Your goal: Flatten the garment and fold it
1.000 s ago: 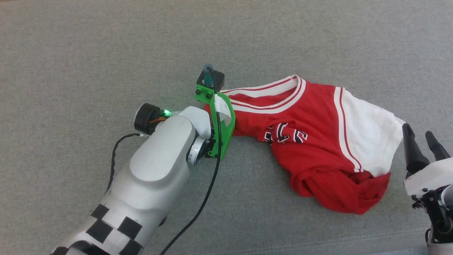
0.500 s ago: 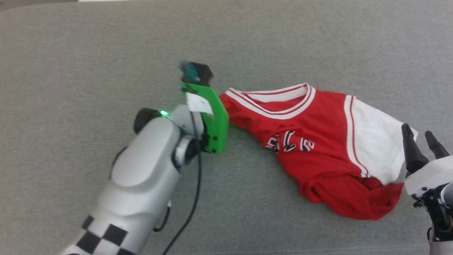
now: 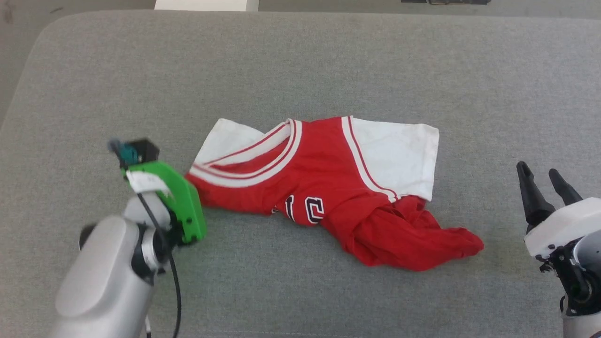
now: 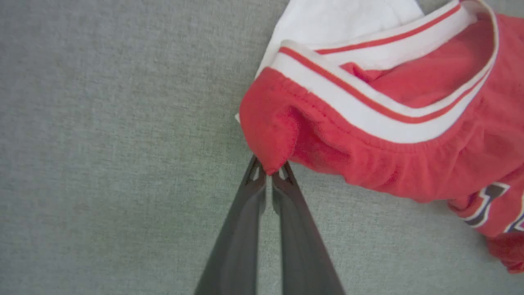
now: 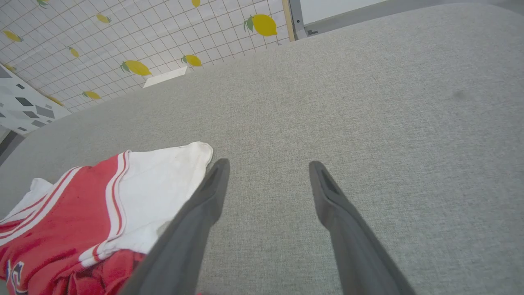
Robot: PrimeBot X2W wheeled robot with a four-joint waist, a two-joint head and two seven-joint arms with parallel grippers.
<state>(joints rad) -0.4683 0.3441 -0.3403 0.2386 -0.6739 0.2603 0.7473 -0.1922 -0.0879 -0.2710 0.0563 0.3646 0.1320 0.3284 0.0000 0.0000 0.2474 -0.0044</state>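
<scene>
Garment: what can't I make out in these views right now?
Head view: lettering on the garment is partly folded under, unreadable.
Head view: the twisted red bunch hides the garment's lower edge.
Head view: green mount hides the left claw; left wrist view shows it pinching red fabric.
Right wrist view: left edge crops the garment.
</scene>
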